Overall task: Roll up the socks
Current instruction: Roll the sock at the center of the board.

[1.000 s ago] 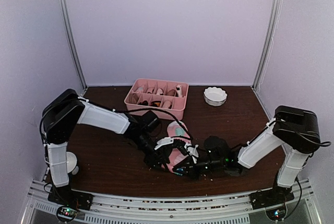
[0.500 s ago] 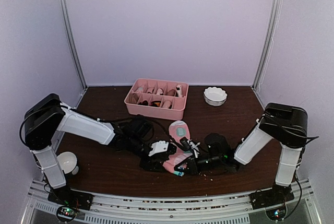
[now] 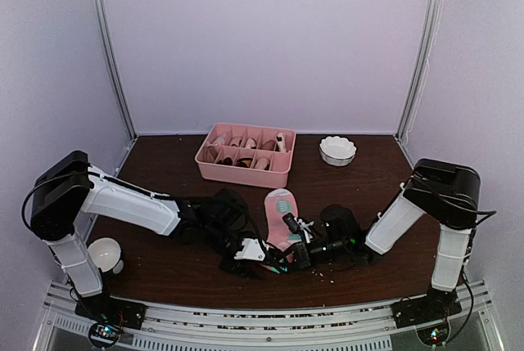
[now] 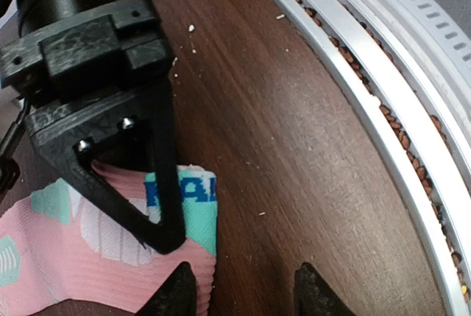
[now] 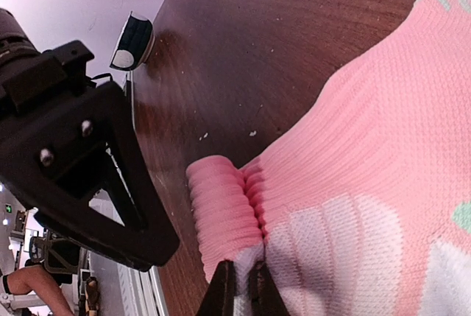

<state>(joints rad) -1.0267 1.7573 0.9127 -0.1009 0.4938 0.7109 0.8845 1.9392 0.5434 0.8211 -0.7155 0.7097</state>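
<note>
Where the table ran nearest me, well in front of the pink tray (image 3: 244, 171), the left gripper (image 4: 243, 294) stood with its jaws apart at the teal end of the pink sock (image 3: 281, 208). The right gripper (image 5: 241, 286) pinched that sock's bunched edge, and the sock lay reaching toward the tray.

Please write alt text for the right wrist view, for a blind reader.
The right tool, shut, pinches the bunched edge of the pink sock, which fills the picture's right side. The black left tool is close by, over the dark table.
</note>
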